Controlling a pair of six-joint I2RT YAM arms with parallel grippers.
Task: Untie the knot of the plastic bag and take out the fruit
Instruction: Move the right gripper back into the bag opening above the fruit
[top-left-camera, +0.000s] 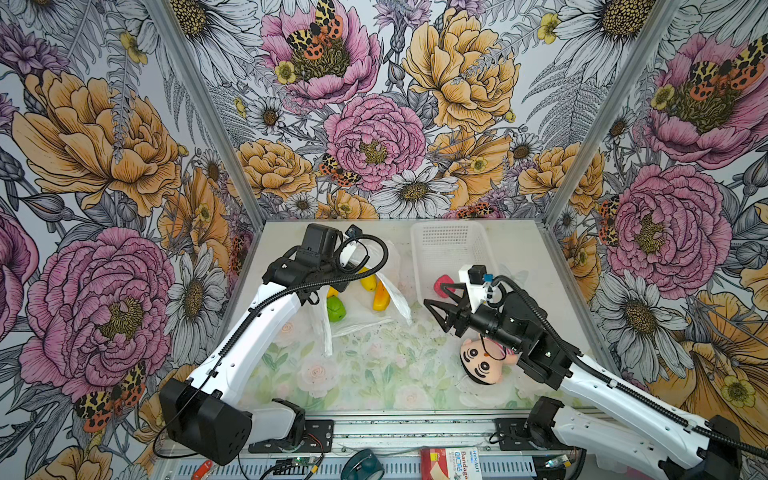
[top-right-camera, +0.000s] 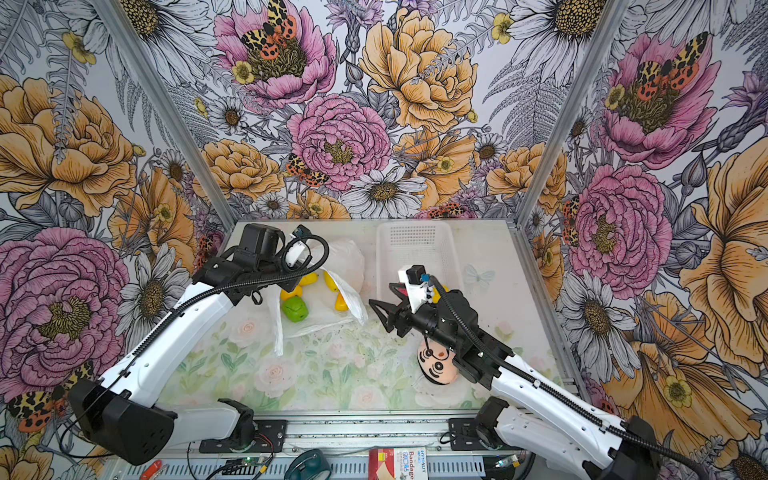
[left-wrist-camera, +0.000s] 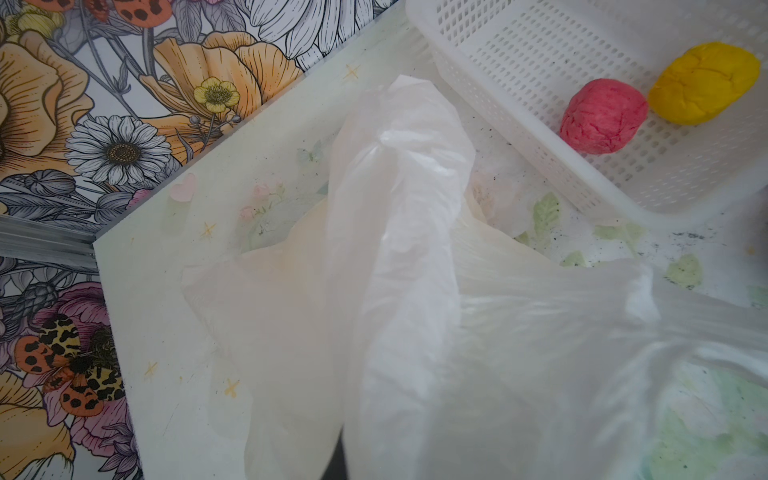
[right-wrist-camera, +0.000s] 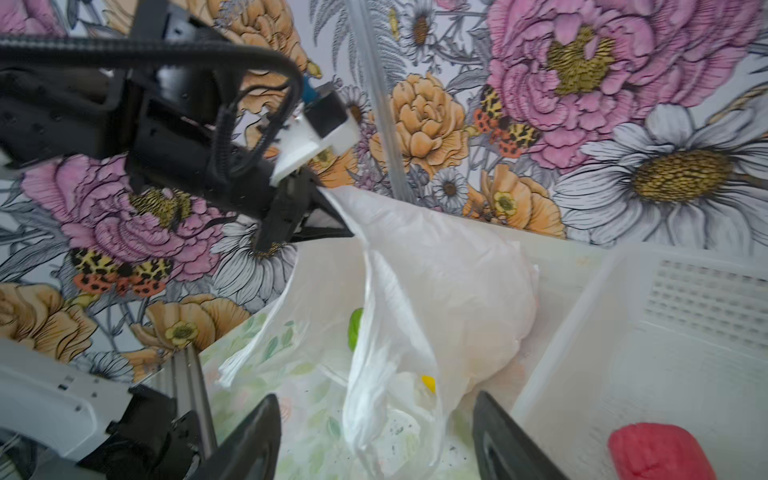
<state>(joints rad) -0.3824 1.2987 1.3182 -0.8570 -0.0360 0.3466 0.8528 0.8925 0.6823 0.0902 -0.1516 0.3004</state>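
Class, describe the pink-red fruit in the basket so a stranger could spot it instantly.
Find the white perforated basket at the far side of the table. Two toy fruits show inside it. Yours is the rounder pink-red fruit, not the longer yellow fruit beside it.

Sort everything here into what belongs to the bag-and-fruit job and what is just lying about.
Job: plastic bag; green fruit and orange-yellow fruit lying at its mouth; red fruit and yellow fruit, already in the basket.
Lying about: doll; bandage box on the front rail.
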